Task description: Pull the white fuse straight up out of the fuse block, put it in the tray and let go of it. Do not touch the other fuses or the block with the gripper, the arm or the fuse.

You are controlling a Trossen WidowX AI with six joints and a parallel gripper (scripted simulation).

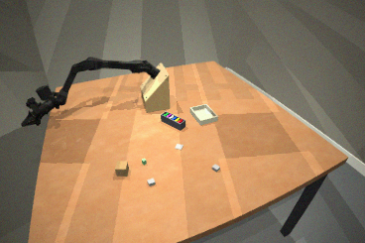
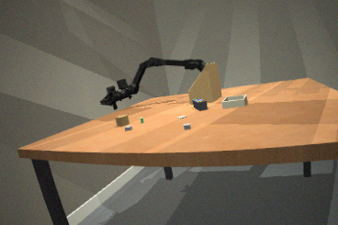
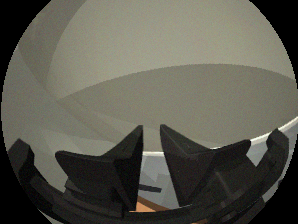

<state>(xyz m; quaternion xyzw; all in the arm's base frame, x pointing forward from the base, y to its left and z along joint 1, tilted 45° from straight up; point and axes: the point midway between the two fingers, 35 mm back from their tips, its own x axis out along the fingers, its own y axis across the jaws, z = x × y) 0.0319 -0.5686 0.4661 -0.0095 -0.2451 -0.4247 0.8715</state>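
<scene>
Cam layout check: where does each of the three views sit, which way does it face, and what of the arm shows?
Top: high, angled down on the table; fuse block, tray, whole arm.
Exterior: low, side-on at table height; arm reaches past the table's far edge.
Wrist: on the gripper, facing outward off the table; only the near-shut fingers show.
Top and exterior share block, tray, wedge.

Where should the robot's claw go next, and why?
Probably it should open its fingers and swing over toward the fuse block. The gripper hangs past the table's far left edge, nearly closed with nothing between its fingers, a long way from the block. The tray beside the block has nothing in it, so the white fuse presumably hasn't been pulled yet.
</scene>
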